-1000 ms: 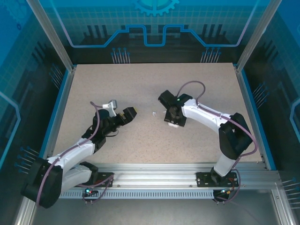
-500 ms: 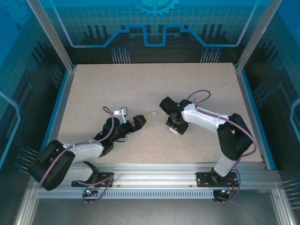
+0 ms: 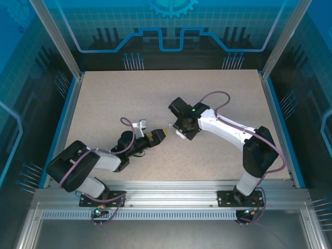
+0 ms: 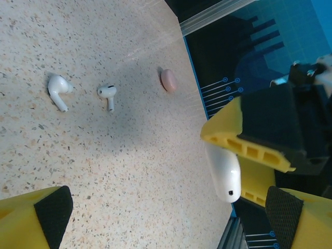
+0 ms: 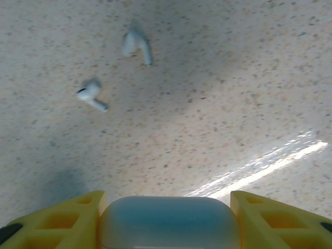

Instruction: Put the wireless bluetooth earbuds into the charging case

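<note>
Right gripper (image 3: pixel 180 130): clamped on the white case (image 5: pixel 168 222), which sits at the bottom edge of the right wrist view. Left gripper (image 4: pixel 167 213): fingers wide apart, holding nothing, low over the table (image 3: pixel 104 98).

In the left wrist view, a white earbud (image 4: pixel 58 91) lies on the table at upper left. A second white earbud (image 4: pixel 107 95) lies just right of it, and a pink oval object lies further right. The right gripper and case occupy the right of that view, apart from the earbuds.

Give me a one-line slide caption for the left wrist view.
Open left gripper faces two white earbuds and a pinkish oval object on the table, while the right gripper holds a white case.
</note>
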